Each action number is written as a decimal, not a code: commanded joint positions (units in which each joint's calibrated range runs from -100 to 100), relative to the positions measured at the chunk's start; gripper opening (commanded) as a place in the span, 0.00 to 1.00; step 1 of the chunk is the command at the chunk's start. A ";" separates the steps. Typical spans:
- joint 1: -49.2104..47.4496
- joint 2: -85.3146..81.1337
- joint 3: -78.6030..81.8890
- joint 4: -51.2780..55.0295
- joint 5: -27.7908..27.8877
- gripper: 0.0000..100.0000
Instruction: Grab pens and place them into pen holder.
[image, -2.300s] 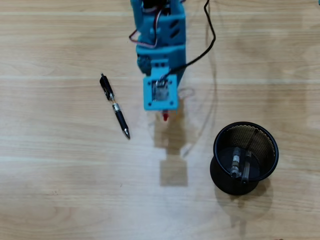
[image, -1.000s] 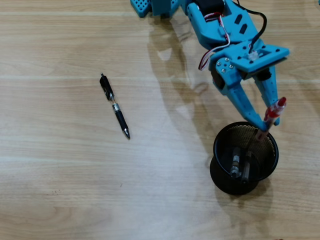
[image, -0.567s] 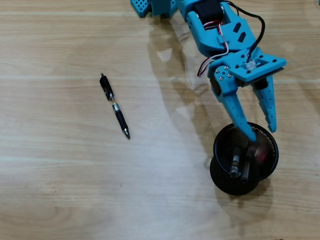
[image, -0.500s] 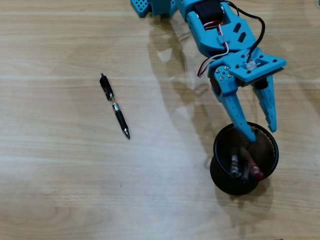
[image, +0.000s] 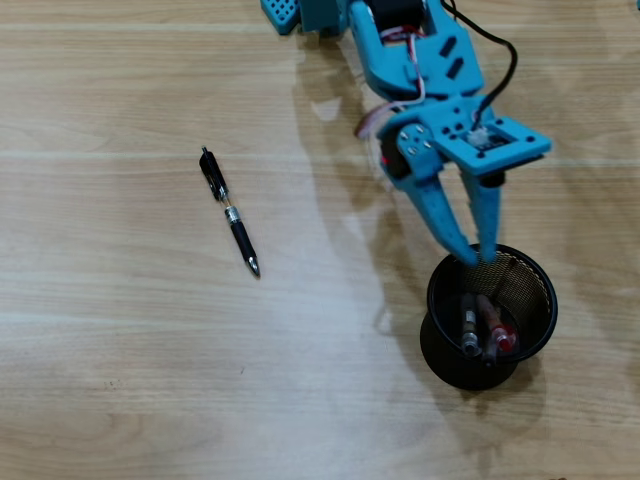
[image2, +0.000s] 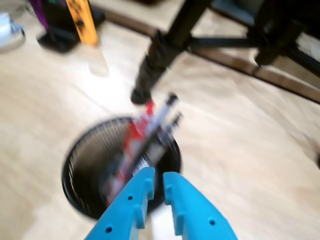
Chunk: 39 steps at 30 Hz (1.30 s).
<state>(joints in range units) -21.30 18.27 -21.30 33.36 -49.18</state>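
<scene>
Hand (image: 477, 257) almost closed, empty, above rim of pen holder (image: 437, 350); pens (image: 484, 327) inside below; black pen (image: 229, 211) far off on worktop (image: 120, 350).

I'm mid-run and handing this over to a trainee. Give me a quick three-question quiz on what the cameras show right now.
1. True or false: every pen is already inside the pen holder.
2. Multiple choice: in the overhead view, the black pen lies (a) left of the holder on the table, (b) inside the holder, (c) between the fingers.
3. Short answer: where is the gripper relative to the holder, and is it holding anything?

Key
1. False: one black pen is out on the table.
2. a
3. Its tips sit at the holder's rim; the fingers are nearly together with nothing between them, as the wrist view also shows.
</scene>
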 joint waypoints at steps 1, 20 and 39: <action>4.51 -11.18 -2.87 16.98 5.20 0.02; 29.30 -13.89 0.93 55.07 22.22 0.02; 36.61 9.97 3.01 47.50 23.63 0.02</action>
<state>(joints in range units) 14.53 28.04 -17.66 82.48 -25.31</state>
